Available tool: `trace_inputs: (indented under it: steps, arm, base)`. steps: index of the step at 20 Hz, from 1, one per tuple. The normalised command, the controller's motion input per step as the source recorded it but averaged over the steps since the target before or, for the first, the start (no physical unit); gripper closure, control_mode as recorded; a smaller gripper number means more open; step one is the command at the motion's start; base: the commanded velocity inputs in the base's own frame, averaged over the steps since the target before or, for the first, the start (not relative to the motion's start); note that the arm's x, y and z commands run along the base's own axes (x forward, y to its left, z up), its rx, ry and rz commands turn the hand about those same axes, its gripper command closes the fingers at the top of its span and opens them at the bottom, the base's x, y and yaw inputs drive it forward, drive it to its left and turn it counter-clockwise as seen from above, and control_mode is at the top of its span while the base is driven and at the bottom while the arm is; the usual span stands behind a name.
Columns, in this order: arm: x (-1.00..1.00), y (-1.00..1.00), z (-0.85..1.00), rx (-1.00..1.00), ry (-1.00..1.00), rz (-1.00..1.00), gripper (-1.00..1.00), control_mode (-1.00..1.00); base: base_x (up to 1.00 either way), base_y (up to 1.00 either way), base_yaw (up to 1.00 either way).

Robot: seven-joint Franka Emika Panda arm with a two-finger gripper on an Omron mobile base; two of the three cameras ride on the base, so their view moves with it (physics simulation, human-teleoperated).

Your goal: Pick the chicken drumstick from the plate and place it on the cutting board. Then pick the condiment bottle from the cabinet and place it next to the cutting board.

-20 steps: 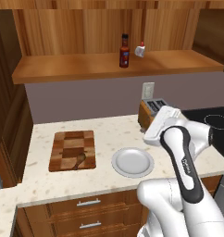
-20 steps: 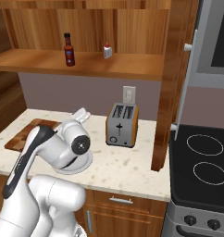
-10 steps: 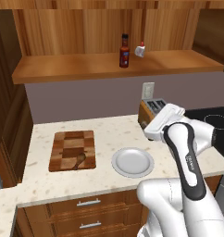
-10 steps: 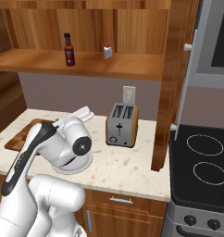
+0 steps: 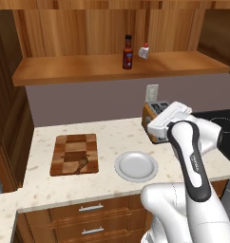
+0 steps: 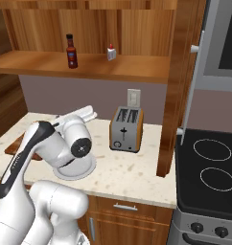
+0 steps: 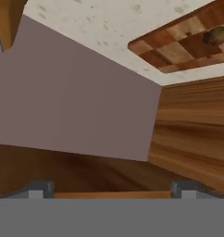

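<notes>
End effector (image 7: 111,192): raised above the bench (image 5: 112,135), ahead of the toaster (image 5: 155,122); two dark tips set wide apart at the bottom of the hand view, nothing between them; held nothing.

Chicken drumstick (image 5: 81,164): well off to the end effector's left and below, lying on the cutting board (image 5: 74,153), on its near half. Seen in the hand view as a small brown lump (image 7: 219,34) on the checkered board (image 7: 178,44).

Cutting board: flat on the bench, left of and below the end effector, beside the plate but apart from it.

Plate (image 5: 136,166): on the bench, below and to the near left of the end effector; bare. Largely hidden behind the arm in the right base view, rim showing (image 6: 84,168).

Condiment bottle (image 5: 128,52): upright on the cabinet (image 5: 88,69) shelf, above and to the left of the end effector, well apart from it. Also noted in the right base view (image 6: 71,51).

Small white object with red tip (image 5: 144,51): on the same shelf, just beside the bottle on its right, above the end effector.

Toaster (image 6: 126,128): on the bench against the wall, directly behind the hand in the left base view.

Wall outlet (image 6: 133,96): above the toaster.

Stove (image 6: 211,167): far right of the end effector.
</notes>
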Motion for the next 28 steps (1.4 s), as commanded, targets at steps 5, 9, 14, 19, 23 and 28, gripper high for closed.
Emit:
trace_inputs:
  steps: [5,9,14,19,23,28]
  arm:
    - [0.0,-0.01,0.34,0.07,0.03,-0.05,-1.0,-1.0]
    - [0.0,0.0,0.41,0.1,0.03,-0.05,-1.0,-1.0]
    - [0.0,0.0,0.39,0.1,0.03,-0.05,-1.0,-1.0]
    - [0.0,0.0,0.34,0.08,0.0,-0.05,-1.0,-1.0]
    - [0.0,0.0,0.33,0.07,0.0,-0.05,-1.0,-1.0]
    - [0.0,0.0,0.31,0.07,0.0,-0.05,-1.0,-1.0]
  base:
    - [0.0,0.0,0.0]
    - [0.0,0.0,0.0]
    - [0.0,0.0,0.0]
    - [0.0,0.0,0.0]
    - [0.0,0.0,0.0]
    - [0.0,0.0,0.0]
